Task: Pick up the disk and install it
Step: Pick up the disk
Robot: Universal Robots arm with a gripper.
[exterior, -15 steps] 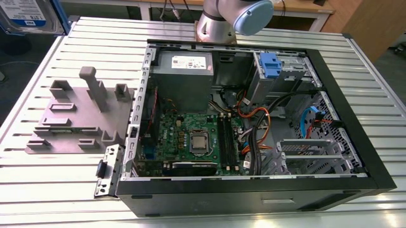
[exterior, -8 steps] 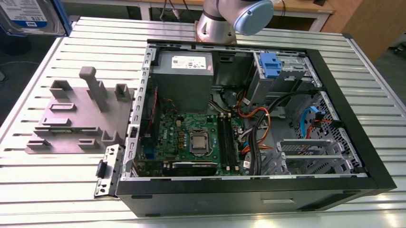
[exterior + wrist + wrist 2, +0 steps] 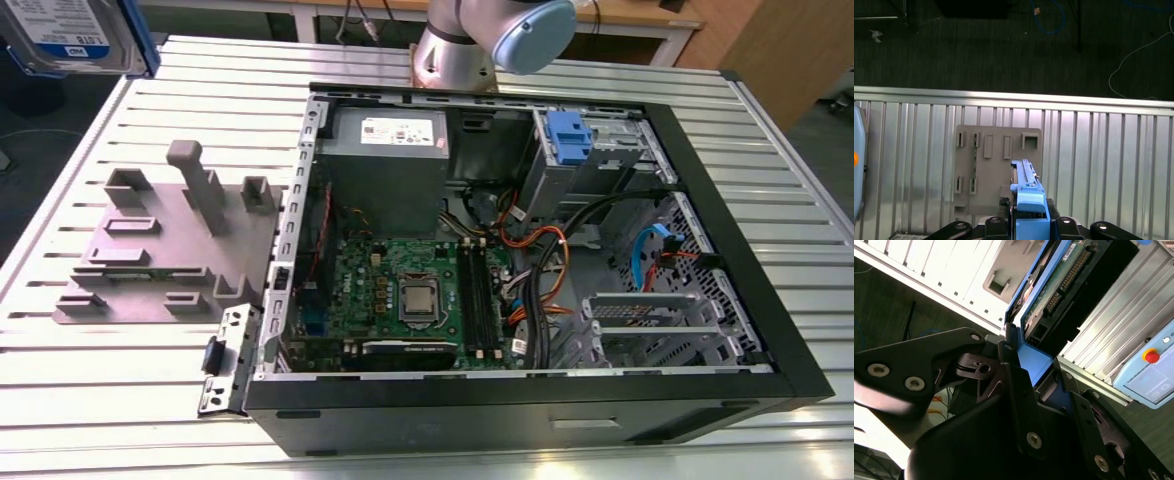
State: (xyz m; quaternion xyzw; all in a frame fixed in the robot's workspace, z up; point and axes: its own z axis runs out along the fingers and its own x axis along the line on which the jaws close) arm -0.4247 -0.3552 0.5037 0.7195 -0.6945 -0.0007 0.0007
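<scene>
While held clear of the tabletop (image 3: pixel 1104 150), the disk (image 3: pixel 1024 175) is pinched by the gripper (image 3: pixel 1030 222). A grey fixture (image 3: pixel 989 170) is seen on the tabletop.

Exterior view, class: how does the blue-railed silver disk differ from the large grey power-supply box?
Place: the flat silver metal disk is gripped in the black claw, outside the open black computer case; the large grey metal power-supply box sits inside it. Look: the disk has blue plastic rails and a white-and-blue label; the box is plain grey with a white sticker. Both are rectangular, labelled metal.
</scene>
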